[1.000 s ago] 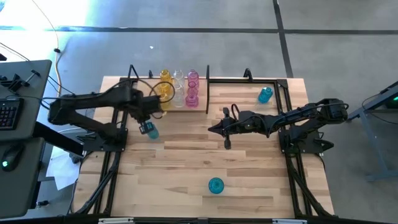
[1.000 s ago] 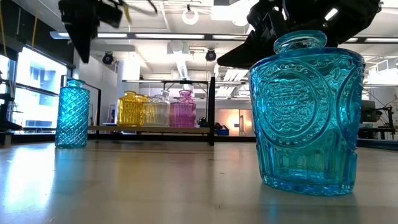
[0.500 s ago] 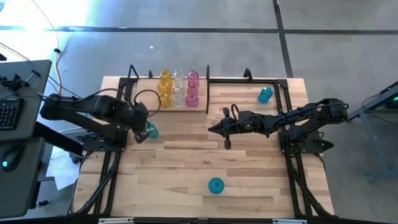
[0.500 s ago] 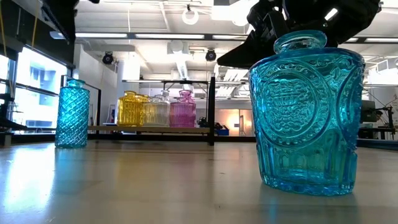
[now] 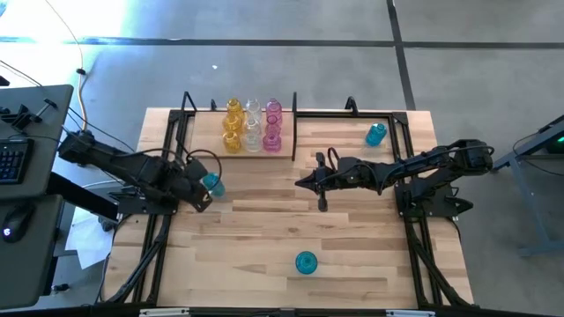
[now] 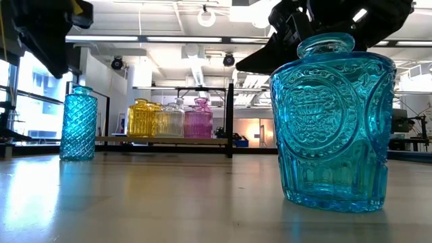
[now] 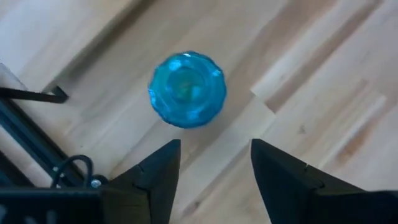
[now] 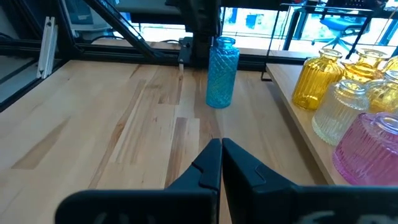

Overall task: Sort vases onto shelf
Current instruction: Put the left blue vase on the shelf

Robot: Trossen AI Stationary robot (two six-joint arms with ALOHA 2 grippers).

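Note:
A ribbed teal vase [image 5: 211, 183] [image 7: 186, 89] stands upright on its base on the table's left part, in front of the shelf [image 5: 286, 141]. Yellow [image 5: 233, 123], clear [image 5: 253, 125] and pink vases [image 5: 273, 123] stand in rows on the shelf board. My left gripper [image 7: 214, 155] [image 5: 199, 195] hovers just left of and above the teal vase, open, with nothing between its fingers. My right gripper [image 5: 304, 182] [image 8: 221, 149] hangs shut over the table's middle, touching nothing.
A second teal vase [image 5: 376, 134] stands at the far right of the table. A broad, embossed teal vase [image 5: 306, 262] [image 6: 334, 121] stands near the front edge. Black frame rails [image 5: 163, 238] run along both table sides. Bare wood lies between the arms.
My left gripper has come down a little by the ribbed teal vase and moved toward the table's near edge. The vase stays upright where it stood.

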